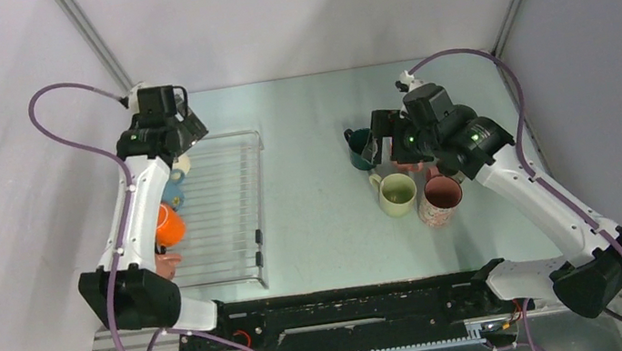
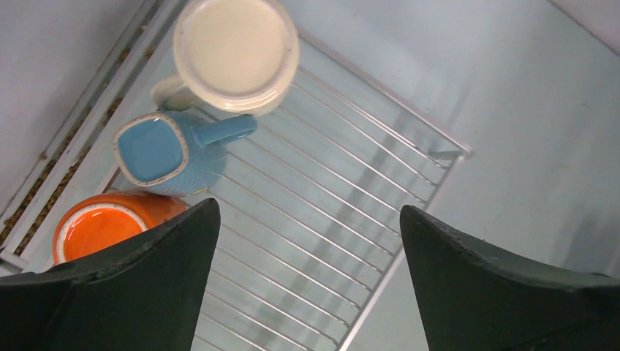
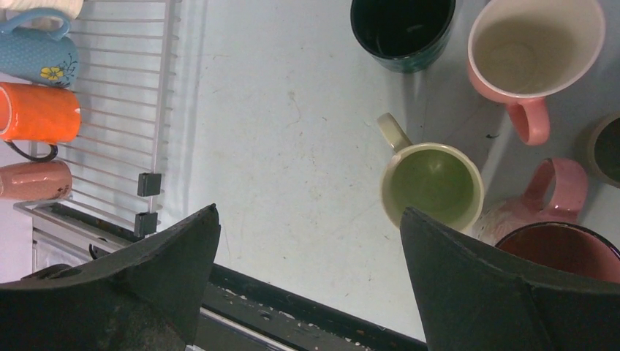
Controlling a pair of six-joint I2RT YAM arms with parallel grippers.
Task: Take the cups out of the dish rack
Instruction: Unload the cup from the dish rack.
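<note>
Top view: the dish rack (image 1: pixel 221 211) lies on the counter (image 1: pixel 308 112), left of centre. The left arm (image 1: pixel 134 219) reaches over the rack's left edge, where an orange mug (image 1: pixel 168 225) shows beside it. Right of centre a dark teal mug (image 1: pixel 359 148), a pale green mug (image 1: pixel 396 193) and a dark-lined pink mug (image 1: pixel 441 198) stand on the counter near the right arm (image 1: pixel 520 183).

Left wrist view: the left hand (image 2: pixel 307 212) is spread wide with nothing between its fingers, above bare rack rods. A cream mug (image 2: pixel 234 51) sits bottom up at the top. A blue mug (image 2: pixel 172 150) is below it, and the orange mug is at lower left.

Right wrist view: the right hand (image 3: pixel 307 212) is also wide open and empty over the counter. The green mug is at centre right, the teal mug at the top, and a light pink mug (image 3: pixel 534 51) at upper right. The rack is at upper left, with the blue and orange mugs and a salmon mug (image 3: pixel 33 179) on it.
</note>
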